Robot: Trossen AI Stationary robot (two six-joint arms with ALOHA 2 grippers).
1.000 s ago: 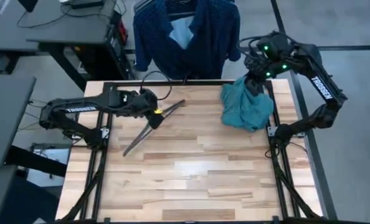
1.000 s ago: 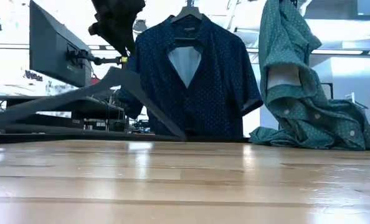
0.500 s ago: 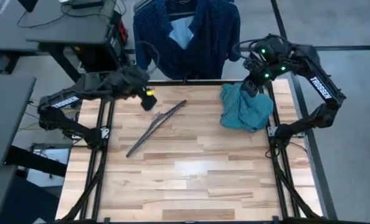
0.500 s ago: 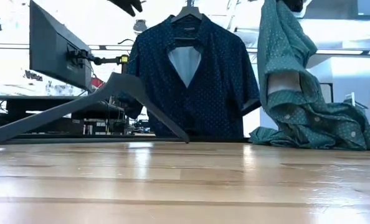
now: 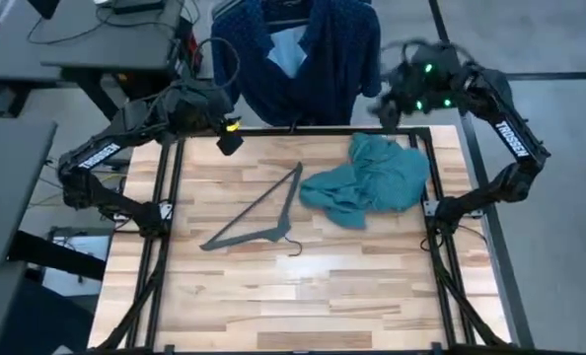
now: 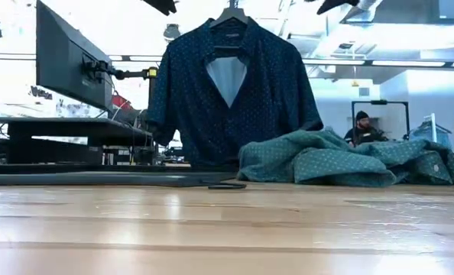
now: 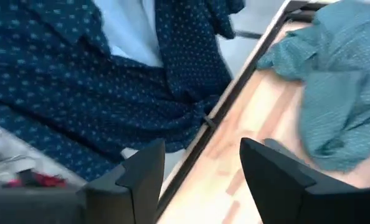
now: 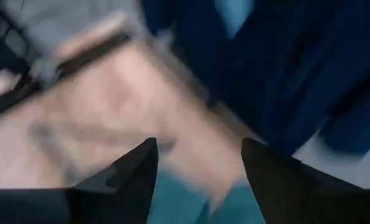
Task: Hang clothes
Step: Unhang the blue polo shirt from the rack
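1. Teal-green shirt [image 5: 367, 183], from above: crumpled in a soft heap on the far right part of the wooden table [image 5: 293, 286], below and just inward of the right gripper [image 5: 384, 110], apart from it. Navy dotted shirt [image 5: 298, 54] hung beyond the table's far edge, between both arms. Black hanger [image 5: 258, 212] flat on the planks, thin and triangular, hook toward the near side, just left of the teal heap. Left gripper [image 5: 228, 140] raised over the far left edge, apart from hanger and cloth.

2. Low view: teal-green shirt [image 6: 342, 158] slumped in rumpled folds on the tabletop at right, fine pale dots in the weave. Navy dotted shirt [image 6: 231, 92] upright on its hanger behind, collar open over a light lining. Black hanger [image 6: 105, 179] lying level as a thin dark line. A person [image 6: 362, 130] far back in the room.

3. Left wrist view: dark fingers [image 7: 144, 177] spread wide, nothing between; navy dotted shirt [image 7: 79, 81] close ahead, teal-green shirt [image 7: 337, 93] farther off on the wood.

4. Right wrist view: blurred; fingers [image 8: 132, 171] set wide, empty, over table and dark blue cloth.
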